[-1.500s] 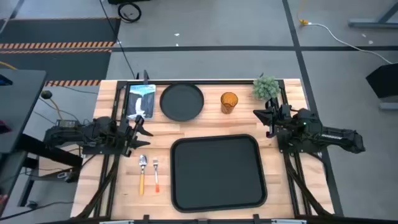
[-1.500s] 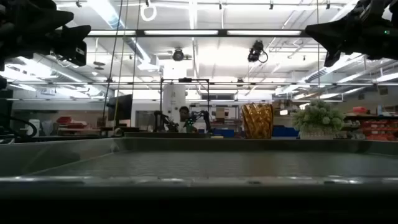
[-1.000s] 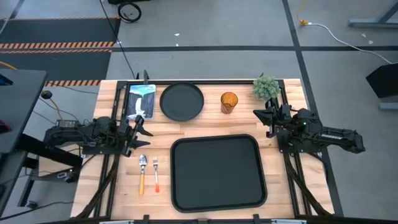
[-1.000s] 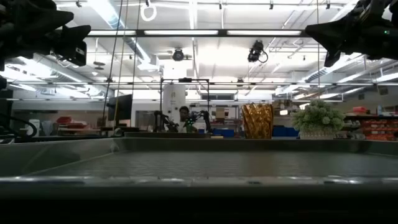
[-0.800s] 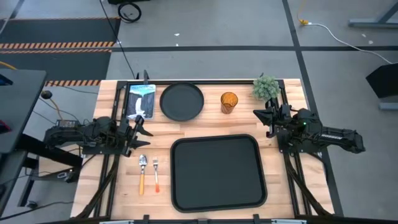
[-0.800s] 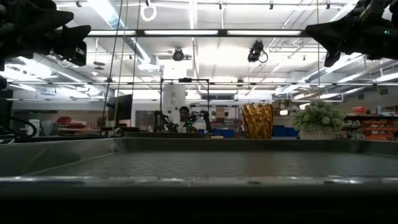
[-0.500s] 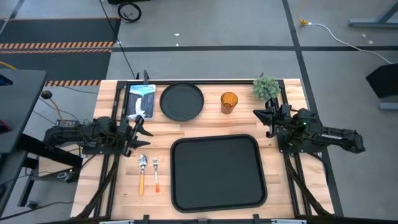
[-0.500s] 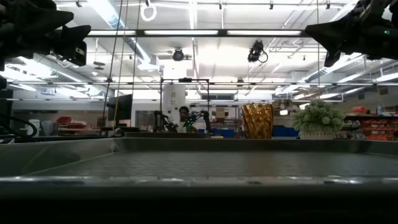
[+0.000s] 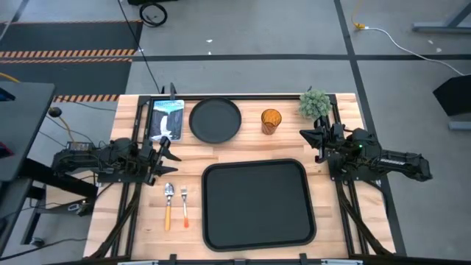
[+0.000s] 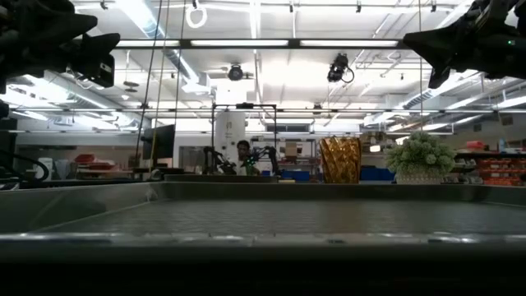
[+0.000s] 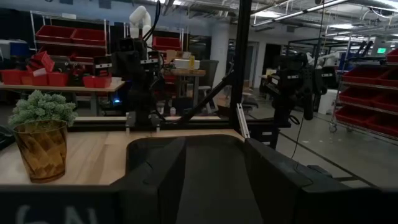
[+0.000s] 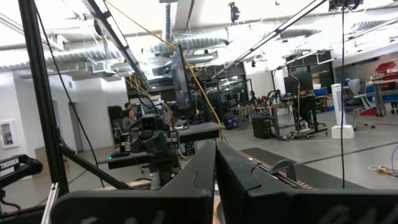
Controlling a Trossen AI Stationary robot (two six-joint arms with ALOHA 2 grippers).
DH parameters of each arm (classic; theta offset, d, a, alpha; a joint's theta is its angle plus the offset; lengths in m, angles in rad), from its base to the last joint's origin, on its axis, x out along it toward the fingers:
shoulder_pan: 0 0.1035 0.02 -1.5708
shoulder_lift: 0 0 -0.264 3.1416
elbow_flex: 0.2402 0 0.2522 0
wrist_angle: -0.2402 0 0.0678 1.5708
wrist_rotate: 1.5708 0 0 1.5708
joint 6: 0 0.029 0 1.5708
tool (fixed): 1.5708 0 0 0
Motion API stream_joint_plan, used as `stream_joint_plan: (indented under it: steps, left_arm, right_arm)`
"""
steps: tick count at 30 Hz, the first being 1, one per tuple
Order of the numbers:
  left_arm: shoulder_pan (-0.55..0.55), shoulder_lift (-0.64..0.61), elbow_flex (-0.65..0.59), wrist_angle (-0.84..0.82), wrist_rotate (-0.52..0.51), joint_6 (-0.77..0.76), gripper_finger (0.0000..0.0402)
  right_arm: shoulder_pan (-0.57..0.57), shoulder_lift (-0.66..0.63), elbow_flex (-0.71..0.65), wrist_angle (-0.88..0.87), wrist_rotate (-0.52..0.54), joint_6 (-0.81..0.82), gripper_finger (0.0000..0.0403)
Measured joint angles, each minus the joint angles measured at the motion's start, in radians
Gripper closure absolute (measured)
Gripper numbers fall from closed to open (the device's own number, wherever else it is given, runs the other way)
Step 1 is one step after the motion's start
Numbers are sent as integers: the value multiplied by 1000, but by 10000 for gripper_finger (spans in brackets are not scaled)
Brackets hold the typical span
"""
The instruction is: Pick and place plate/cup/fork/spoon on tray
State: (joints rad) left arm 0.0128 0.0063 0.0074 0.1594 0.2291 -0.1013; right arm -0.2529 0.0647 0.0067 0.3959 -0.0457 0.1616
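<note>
The black rectangular tray (image 9: 255, 204) lies at the table's near middle. The round black plate (image 9: 215, 121) and the amber cup (image 9: 271, 121) stand at the far side. The cup also shows in the low view (image 10: 339, 160) and the left wrist view (image 11: 40, 149). The spoon (image 9: 168, 202) and the fork (image 9: 184, 206) lie side by side left of the tray. My left gripper (image 9: 168, 152) hovers open at the left, beyond the spoon. My right gripper (image 9: 307, 137) hovers shut at the right, near the cup. Both are empty.
A small green potted plant (image 9: 315, 103) stands at the far right corner, behind the right gripper. A blue and white package (image 9: 166, 118) lies left of the plate. Bare wood shows between the plate and the tray.
</note>
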Motion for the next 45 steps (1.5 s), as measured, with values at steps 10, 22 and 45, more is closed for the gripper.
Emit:
stream_joint_plan:
  steps: [10, 22, 45]
  left_arm:
    - [0, 0, 0, 0, 0, 0, 230]
    - [0, 0, 0, 0, 0, 0, 230]
    - [-1, 0, 0, 140, -186, -114, 230]
  right_arm:
    - [0, 0, 0, 0, 0, 0, 384]
    - [0, 0, 0, 0, 0, 0, 384]
    - [0, 3, 0, 206, 65, -23, 384]
